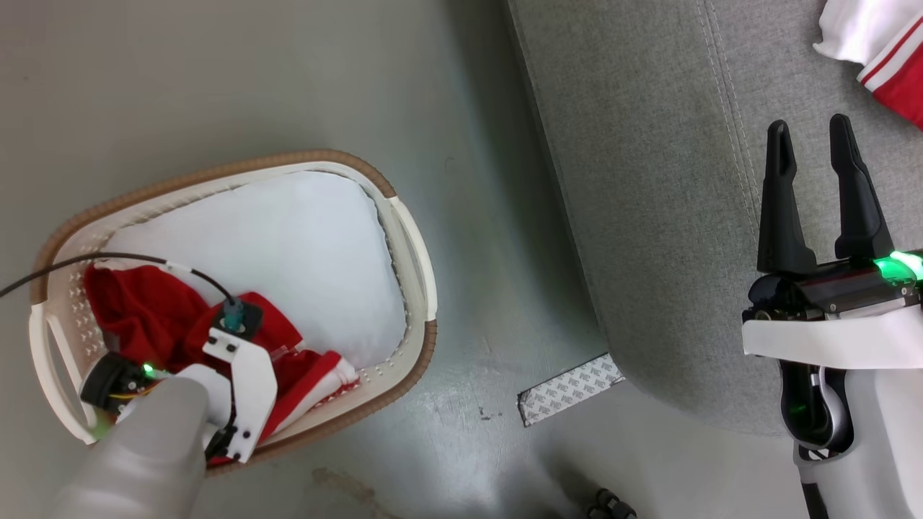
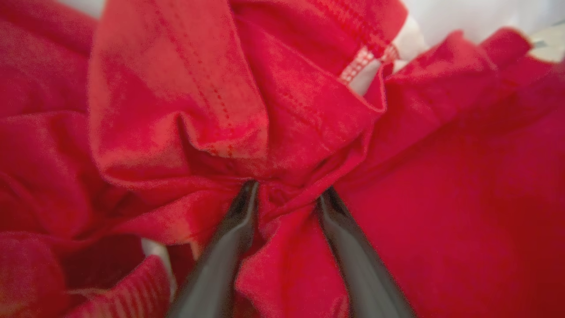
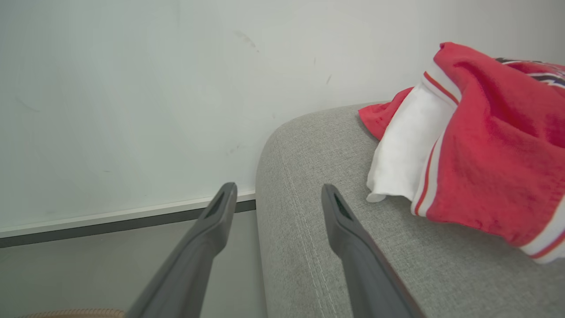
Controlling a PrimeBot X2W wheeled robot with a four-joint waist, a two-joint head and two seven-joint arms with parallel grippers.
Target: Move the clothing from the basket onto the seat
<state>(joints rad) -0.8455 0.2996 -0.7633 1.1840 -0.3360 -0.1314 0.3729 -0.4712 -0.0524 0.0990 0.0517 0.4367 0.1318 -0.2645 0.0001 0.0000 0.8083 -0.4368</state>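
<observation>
The basket (image 1: 216, 169) stands on the floor at the lower left, and red clothing (image 1: 151, 317) with white trim is bunched in its near corner. My left arm reaches down into it, hiding the fingers in the head view. In the left wrist view my left gripper (image 2: 288, 190) is buried in the red clothing (image 2: 176, 88), closing on a gathered fold. My right gripper (image 1: 811, 130) hovers open and empty over the grey seat (image 1: 649, 180). Another red and white garment (image 1: 887, 58) lies on the seat (image 3: 318, 145), just right of the right gripper (image 3: 278, 187).
A pale white pad (image 1: 288, 245) lines the basket's bottom. A patterned strip (image 1: 570, 389) lies on the grey floor between basket and seat. A small dark object (image 1: 609, 504) sits at the bottom edge. A white wall (image 3: 132, 88) rises behind the seat's rounded end.
</observation>
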